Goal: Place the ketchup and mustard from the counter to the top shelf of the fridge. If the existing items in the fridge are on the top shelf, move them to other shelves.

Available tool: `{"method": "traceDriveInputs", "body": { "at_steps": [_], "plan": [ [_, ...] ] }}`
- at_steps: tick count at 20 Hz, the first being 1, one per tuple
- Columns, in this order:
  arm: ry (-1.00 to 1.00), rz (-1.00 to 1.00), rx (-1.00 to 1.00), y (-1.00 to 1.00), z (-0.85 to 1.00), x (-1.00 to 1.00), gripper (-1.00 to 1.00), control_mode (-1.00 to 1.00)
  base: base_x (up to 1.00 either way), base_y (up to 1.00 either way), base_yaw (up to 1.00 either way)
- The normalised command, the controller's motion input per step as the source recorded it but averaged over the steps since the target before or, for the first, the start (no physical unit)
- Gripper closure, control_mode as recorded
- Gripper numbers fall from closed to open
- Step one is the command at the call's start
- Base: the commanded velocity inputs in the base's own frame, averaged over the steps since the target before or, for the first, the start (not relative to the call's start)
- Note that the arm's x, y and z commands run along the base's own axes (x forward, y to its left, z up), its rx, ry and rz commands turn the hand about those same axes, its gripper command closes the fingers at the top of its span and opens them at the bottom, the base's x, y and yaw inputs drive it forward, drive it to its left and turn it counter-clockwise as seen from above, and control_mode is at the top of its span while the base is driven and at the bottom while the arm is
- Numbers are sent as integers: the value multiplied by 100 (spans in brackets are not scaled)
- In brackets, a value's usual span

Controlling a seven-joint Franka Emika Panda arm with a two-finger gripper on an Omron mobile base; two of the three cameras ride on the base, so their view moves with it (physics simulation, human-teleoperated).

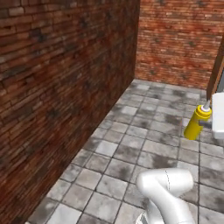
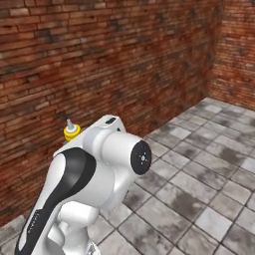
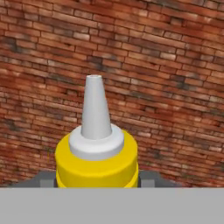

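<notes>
My gripper (image 3: 96,180) is shut on the mustard (image 3: 96,155), a yellow squeeze bottle with a pale pointed nozzle. Its grey fingers (image 3: 148,178) press on both sides of the bottle's body. From the left base view the mustard (image 1: 195,123) hangs tilted in the air above the tiled floor, with the gripper (image 1: 202,124) on it at the right edge. In the right base view the mustard's nozzle and yellow shoulder (image 2: 71,131) peek over the arm's white shoulder. The ketchup, the counter and the fridge are out of view.
A tall red brick wall (image 1: 65,87) runs along the left and another brick wall (image 1: 179,39) closes the far end. Grey stone floor tiles (image 1: 131,144) stretch ahead. A brown wooden edge (image 1: 216,65) stands at the upper right.
</notes>
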Motion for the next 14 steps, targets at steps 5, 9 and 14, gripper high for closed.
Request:
{"method": "traceDriveInputs", "body": {
  "at_steps": [5,9,14],
  "plan": [
    [0,0,0,0,0,0,100,100,86,-12,-52],
    [0,0,0,0,0,0,100,100,90,-18,-51],
    [0,0,0,0,0,0,100,100,95,-25,-48]
  ]
}}
